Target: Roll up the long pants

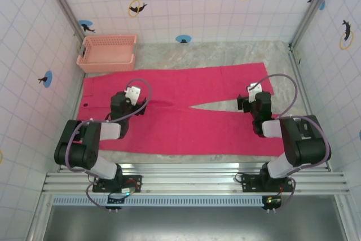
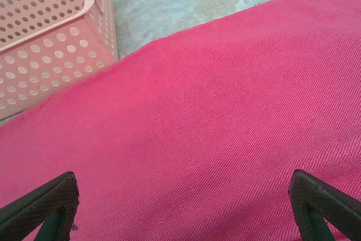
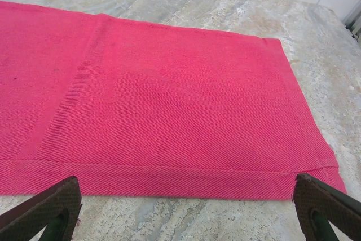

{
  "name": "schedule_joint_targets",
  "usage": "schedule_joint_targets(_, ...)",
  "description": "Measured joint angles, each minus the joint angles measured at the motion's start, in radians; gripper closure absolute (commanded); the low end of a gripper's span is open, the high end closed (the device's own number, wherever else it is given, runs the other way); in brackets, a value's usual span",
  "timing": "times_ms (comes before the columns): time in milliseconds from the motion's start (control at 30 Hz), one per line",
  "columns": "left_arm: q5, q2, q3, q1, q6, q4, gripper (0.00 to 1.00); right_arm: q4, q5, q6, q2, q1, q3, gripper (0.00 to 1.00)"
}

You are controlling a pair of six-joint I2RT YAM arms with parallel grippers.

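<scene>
The long pants (image 1: 186,111) lie flat on the marble table, bright magenta-red, waist at the left and two legs running right with a narrow gap between them. My left gripper (image 1: 131,95) hovers over the waist end. In its wrist view it stands open (image 2: 183,196), with smooth pants fabric (image 2: 214,117) between the fingers. My right gripper (image 1: 251,99) is over the gap between the legs. It is open (image 3: 186,196) above bare table, just short of the far leg's (image 3: 169,100) stitched near edge. Neither gripper holds anything.
A pale pink lattice basket (image 1: 107,53) stands at the back left, touching the pants' far corner (image 2: 51,43). Bare marble table (image 1: 225,55) runs behind the pants and past the cuffs (image 3: 321,71). Tiled walls and metal posts close in the sides.
</scene>
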State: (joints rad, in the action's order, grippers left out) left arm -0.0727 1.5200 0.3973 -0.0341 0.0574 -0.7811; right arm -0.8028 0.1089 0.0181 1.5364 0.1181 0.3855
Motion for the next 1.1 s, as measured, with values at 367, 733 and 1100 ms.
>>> schedule_joint_targets(367, 0.000, 0.000, 0.000, 0.000, 0.000, 0.000, 0.02, 0.000, -0.002, 0.000, 0.000, -0.005, 0.000, 0.01)
schedule_joint_targets(733, 0.008, -0.029, 0.100, 0.000, 0.007, 0.210, 0.03, 0.179, 0.005, -0.003, -0.066, -0.003, 0.058, 0.01)
schedule_joint_targets(1100, 0.243, -0.196, 0.781, -0.002, -0.068, 1.049, 0.03, 0.920, 0.156, -0.120, -0.412, 0.664, 0.457, 0.06)
